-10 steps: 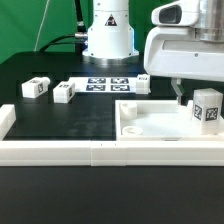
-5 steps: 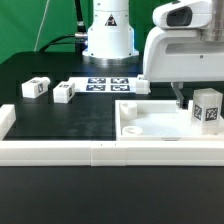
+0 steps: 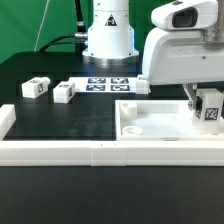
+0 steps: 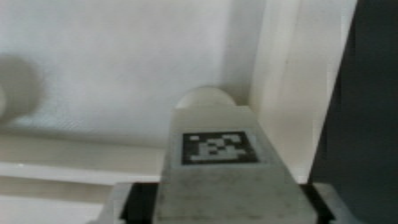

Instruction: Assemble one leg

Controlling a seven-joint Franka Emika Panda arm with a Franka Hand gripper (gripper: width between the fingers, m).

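My gripper (image 3: 203,105) is shut on a white leg (image 3: 211,107) with a black-and-white tag and holds it upright over the right end of the large white panel (image 3: 150,125). In the wrist view the leg (image 4: 217,140) fills the middle between my fingers (image 4: 134,200), its tip over the panel's corner recess (image 4: 107,90). Three other legs lie on the black table: two at the exterior view's left (image 3: 36,87) (image 3: 65,92) and one behind the panel (image 3: 143,85).
The marker board (image 3: 106,84) lies in front of the robot base (image 3: 107,35). Long white border rails (image 3: 100,151) run across the table just in front of the panel and along the left side (image 3: 5,122).
My gripper has narrowed around the leg over the panel's right end. The other parts have not moved.
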